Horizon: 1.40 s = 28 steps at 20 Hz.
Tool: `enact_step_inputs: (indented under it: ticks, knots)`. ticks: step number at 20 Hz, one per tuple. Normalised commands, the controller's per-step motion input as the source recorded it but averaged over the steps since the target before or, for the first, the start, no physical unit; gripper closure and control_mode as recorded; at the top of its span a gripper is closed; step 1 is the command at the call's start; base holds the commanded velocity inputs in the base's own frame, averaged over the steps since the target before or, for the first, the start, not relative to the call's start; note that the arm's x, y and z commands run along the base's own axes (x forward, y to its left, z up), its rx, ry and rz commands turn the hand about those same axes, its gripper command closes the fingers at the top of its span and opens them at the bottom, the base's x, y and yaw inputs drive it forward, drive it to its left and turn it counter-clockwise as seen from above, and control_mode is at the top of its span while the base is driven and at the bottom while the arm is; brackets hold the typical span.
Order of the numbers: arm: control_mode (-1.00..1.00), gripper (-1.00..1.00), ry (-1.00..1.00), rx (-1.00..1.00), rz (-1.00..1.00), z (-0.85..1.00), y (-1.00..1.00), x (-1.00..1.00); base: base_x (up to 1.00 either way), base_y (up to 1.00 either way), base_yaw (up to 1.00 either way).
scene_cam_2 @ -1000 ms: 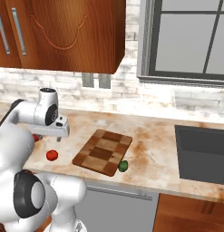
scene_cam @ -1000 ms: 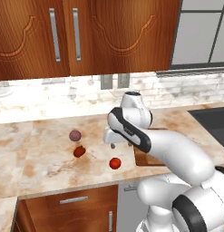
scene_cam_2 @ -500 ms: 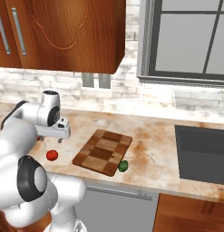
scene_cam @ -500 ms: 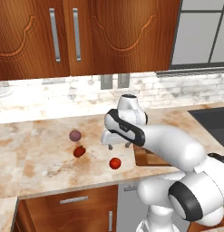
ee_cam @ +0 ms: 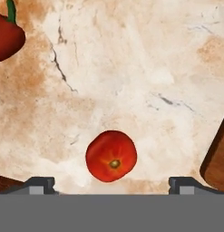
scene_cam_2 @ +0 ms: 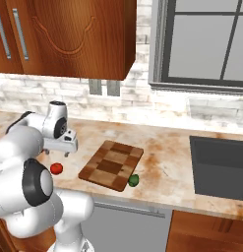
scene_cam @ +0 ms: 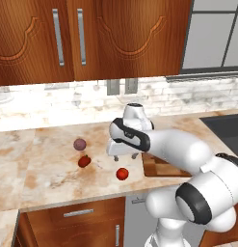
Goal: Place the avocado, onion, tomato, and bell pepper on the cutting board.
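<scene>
Tool [scene_cam: 124, 155], jaws wide and empty, above countertop [scene_cam: 53, 173] beside cutting board [scene_cam_2: 111, 165]: centre over tomato [ee_cam: 111, 156] just off the board, descend straight, close gently.

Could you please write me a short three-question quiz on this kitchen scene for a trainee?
1. True or false: the cutting board already holds a vegetable.
2. Which item lies between the open gripper fingertips in the hand view: A) onion, B) tomato, C) avocado?
3. Which vegetable touches the board's right edge?

Key: 1 false; 2 B; 3 the avocado.
</scene>
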Motion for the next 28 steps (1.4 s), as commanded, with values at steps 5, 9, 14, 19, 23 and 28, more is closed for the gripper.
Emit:
enact_step_inputs:
  ticks: [5, 9, 14, 19, 23, 28]
  knots:
    - [-1.00, -1.00, 0.04, 0.00, 0.00, -0.26, 0.02, 0.01, 0.00, 0.00, 0.00]
    - [-1.00, -1.00, 0.01, 0.00, 0.00, -0.18, 0.02, 0.00, 0.00, 0.00, 0.00]
    - [-1.00, -1.00, 0.03, 0.00, 0.00, -0.18, 0.07, 0.02, 0.00, 0.00, 0.00]
    - [-1.00, -1.00, 0.02, 0.00, 0.00, -0.15, 0.05, 0.01, 0.00, 0.00, 0.00]
    - [-1.00, -1.00, 0.02, 0.00, 0.00, -0.14, 0.02, 0.00, 0.00, 0.00, 0.00]
    - [-1.00, -1.00, 0.02, 0.00, 0.00, -0.14, 0.01, 0.00, 0.00, 0.00, 0.00]
